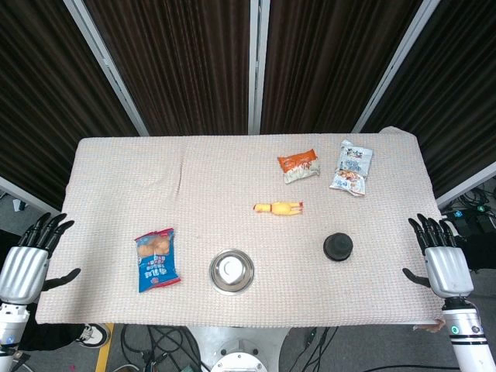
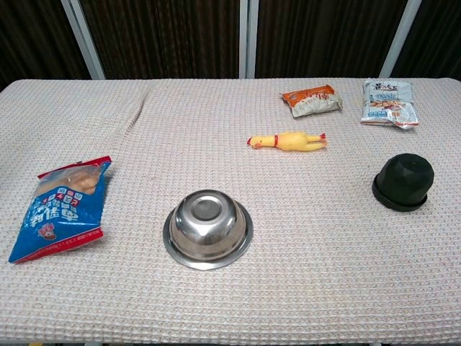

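My left hand (image 1: 29, 256) hangs beside the table's left edge, fingers spread, holding nothing; nearest to it is a blue snack bag (image 1: 156, 259) (image 2: 61, 209) lying flat. My right hand (image 1: 440, 256) hangs off the right edge, also spread and empty, closest to a black round object (image 1: 338, 246) (image 2: 404, 182). A steel bowl (image 1: 231, 271) (image 2: 208, 228) stands near the front middle. A yellow rubber chicken (image 1: 278, 208) (image 2: 288, 141) lies at the centre. Neither hand shows in the chest view.
An orange snack packet (image 1: 299, 165) (image 2: 311, 100) and a white-blue packet (image 1: 352, 167) (image 2: 389, 102) lie at the back right. A beige woven cloth (image 1: 124, 178) (image 2: 216, 130) covers the table, wrinkled at the back left. Dark curtains hang behind.
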### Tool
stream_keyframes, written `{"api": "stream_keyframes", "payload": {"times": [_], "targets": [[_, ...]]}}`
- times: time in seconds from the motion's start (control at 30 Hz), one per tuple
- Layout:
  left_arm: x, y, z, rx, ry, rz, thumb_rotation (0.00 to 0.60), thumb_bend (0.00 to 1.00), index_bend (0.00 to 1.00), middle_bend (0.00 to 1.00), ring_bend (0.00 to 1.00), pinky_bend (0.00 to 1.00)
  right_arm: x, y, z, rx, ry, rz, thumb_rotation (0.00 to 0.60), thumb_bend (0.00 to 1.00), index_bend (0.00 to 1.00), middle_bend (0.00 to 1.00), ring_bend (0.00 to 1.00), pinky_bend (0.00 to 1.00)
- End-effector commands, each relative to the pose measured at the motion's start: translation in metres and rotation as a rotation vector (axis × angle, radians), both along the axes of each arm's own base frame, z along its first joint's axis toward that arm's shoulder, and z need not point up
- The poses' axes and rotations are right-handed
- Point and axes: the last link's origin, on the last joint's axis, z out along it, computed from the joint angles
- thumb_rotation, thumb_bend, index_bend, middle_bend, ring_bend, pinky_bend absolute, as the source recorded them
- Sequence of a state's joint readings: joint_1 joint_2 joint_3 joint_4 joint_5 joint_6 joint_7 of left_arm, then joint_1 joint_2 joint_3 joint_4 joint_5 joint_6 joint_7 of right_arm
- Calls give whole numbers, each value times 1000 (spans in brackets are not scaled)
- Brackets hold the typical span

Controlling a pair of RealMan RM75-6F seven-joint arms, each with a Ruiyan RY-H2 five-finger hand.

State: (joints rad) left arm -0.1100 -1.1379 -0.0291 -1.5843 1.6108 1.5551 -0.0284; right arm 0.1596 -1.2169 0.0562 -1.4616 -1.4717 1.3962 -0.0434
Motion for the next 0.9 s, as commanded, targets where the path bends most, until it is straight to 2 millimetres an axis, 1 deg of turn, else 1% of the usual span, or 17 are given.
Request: {"api": "stream_keyframes", "payload": {"times": [0.03, 0.23, 0.33, 0.5, 0.7, 0.9], "targets": [[0, 0, 0, 0, 0, 0, 600, 86, 157, 83, 0, 164, 0, 0, 0, 1, 0, -1, 600, 30, 0, 17, 0, 0], [0, 0, -1, -2, -3, 1, 600, 85, 158, 83, 0, 164, 0, -2, -5, 21, -7, -7, 600, 30, 0, 20, 0, 0], [1, 2, -1, -3, -6, 2, 600, 86, 158, 83, 0, 164, -1, -6, -12, 52, -27, -28, 600, 29, 0, 35, 0, 0], [0, 2, -1, -9, -7, 0, 600, 85, 158, 82, 0, 164, -1, -16, -33, 137, -105, -70, 600, 28, 0, 48, 0, 0], [-1, 1, 0, -7, -12, 2, 600, 86, 158, 83, 0, 164, -1, -30, -58, 224, -117, -92, 600, 25, 0, 50, 0, 0], [-5, 4, -2, -15, -17, 3, 600, 86, 158, 83, 0, 164, 12, -49, -79, 277, -234, -103, 600, 21, 0, 50, 0, 0]]}}
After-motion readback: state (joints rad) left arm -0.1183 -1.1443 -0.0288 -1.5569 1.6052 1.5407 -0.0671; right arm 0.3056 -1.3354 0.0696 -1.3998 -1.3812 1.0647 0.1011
